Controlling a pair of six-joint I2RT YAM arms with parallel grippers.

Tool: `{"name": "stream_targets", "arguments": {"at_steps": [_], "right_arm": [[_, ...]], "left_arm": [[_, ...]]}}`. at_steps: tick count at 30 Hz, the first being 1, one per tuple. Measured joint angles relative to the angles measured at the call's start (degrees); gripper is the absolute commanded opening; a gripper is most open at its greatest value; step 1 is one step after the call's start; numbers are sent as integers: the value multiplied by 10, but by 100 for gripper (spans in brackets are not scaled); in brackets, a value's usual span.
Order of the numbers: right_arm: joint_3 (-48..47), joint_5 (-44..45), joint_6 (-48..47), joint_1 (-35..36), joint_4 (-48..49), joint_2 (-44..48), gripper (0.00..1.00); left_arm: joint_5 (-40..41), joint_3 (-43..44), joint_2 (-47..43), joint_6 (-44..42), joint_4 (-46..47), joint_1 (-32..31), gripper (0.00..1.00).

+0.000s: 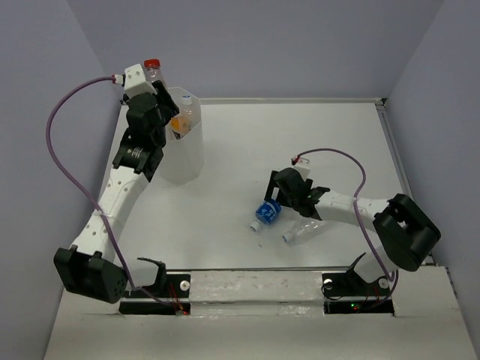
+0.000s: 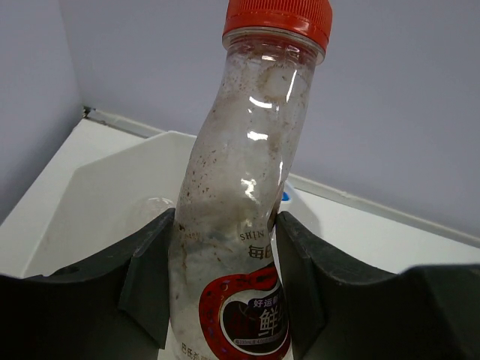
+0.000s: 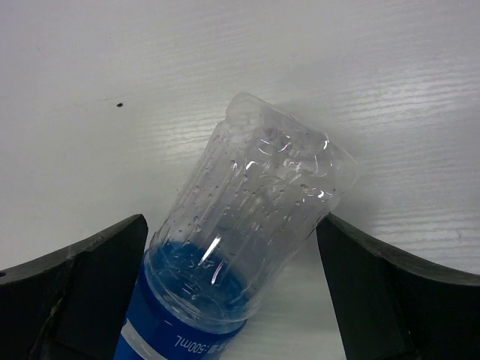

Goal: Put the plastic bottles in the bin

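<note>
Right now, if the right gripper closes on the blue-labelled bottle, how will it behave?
The blue-labelled bottle looks empty and thin-walled, so probably light and apt to dent under the right gripper. It lies on its side on the table, so it may roll.

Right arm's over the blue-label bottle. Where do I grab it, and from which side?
Across the clear body past the label, at a slant from above: the bottle lies on its side, with the open right gripper straddling it.
</note>
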State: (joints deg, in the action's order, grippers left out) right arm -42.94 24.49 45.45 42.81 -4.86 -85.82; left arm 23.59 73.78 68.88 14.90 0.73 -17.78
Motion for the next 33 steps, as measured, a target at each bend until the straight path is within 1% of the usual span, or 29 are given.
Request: {"name": "stream_targets", "arguments": {"at_steps": [2,4,5,6,8,9,12,20,25,27,29,31,33], "right_arm": [[-5,-2,-4,-1,3,-8,98],[-9,-4,-7,-1,6,-14,97],[-11,-5,-8,-1,8,-18,97],[-12,-5,-9,-1,9,-20,97],[-16,-6,-12,-2,10,-27,97],[-17,-7,-14,-5,11,-30,97],[-23,-10,-18,-6,12,-40,97],[-40,-18,-28,-12,16,-57,99],[-48,-26,-33,-12,19,-74,97],[-51,-29,-33,-12,19,-80,93],[-54,-32,-34,-12,19,-85,84],[-59,-34,-36,-12,19,-91,67],[-66,-36,-35,-12,19,-97,66]], "left_arm": [[-14,1,27,1,0,28,26],[-23,1,53,1,0,52,31],[-24,1,62,2,0,61,36],[-26,-2,68,2,1,67,53],[-26,-11,70,2,7,71,73],[-26,-17,70,2,13,71,88],[-24,-42,66,5,27,70,99],[-27,-59,54,5,34,71,99],[-55,-51,27,10,26,71,99],[-75,-43,5,19,24,71,99],[-103,-42,-30,32,24,71,99],[-129,-42,-70,45,26,71,99],[-160,-41,-111,57,29,71,99]]}}
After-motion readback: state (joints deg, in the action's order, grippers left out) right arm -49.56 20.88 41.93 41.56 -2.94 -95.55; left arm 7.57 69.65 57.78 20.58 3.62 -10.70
